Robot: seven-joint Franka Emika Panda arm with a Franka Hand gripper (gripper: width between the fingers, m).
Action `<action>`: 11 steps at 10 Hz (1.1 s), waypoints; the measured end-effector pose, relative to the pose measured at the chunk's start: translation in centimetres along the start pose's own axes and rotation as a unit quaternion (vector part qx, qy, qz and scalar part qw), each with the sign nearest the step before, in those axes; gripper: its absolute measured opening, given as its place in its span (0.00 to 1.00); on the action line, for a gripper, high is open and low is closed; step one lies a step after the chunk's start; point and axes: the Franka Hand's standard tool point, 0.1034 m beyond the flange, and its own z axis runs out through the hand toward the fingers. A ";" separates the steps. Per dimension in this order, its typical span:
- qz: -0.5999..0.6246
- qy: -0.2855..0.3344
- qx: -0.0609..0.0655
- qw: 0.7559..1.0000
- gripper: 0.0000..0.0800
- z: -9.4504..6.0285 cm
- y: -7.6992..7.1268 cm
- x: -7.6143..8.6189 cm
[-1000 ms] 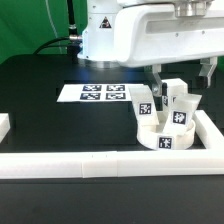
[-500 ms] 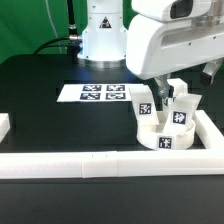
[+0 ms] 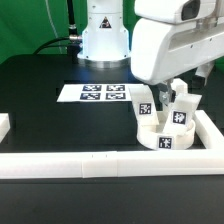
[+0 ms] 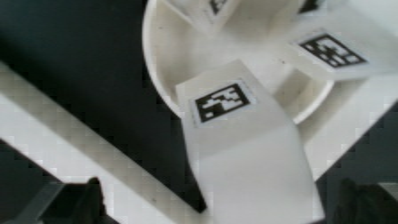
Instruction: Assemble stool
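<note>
the arm has barely moved over the last second, but its wrist has turned: its bulky white wrist sits at the exterior view's right, above the stool, where it already was a second ago. the seat [image 3: 160, 135] lies in the corner formed by the white rails [image 3: 100, 163], with legs standing up from it, one [image 3: 144, 106] on the exterior view's left side and one [image 3: 179, 112] toward the right. nothing on the seat has shifted.

the gripper [image 4: 205, 205] is wide open and holds nothing; in the wrist view only its dark fingertips [image 4: 68, 200] show at the frame's edge, with a tagged leg [image 4: 231, 125] lying right between them and the seat's rim [image 4: 169, 60] beyond.

to my eye this means the arm is lining up on an upright leg, ready to come down and close on it, probably to seat or twist it. the legs stand close together, so a finger could knock a neighbour.

the marker board [image 3: 100, 93] lies apart, behind.
</note>
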 end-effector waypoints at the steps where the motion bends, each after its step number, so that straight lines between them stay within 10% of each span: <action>1: -0.028 -0.006 -0.001 1.000 0.81 0.3 -0.2 0.0; 7: -0.106 -0.010 -0.001 0.994 0.81 1.2 -0.8 0.4; 11: -0.102 -0.011 0.000 0.995 0.42 1.6 -0.7 0.2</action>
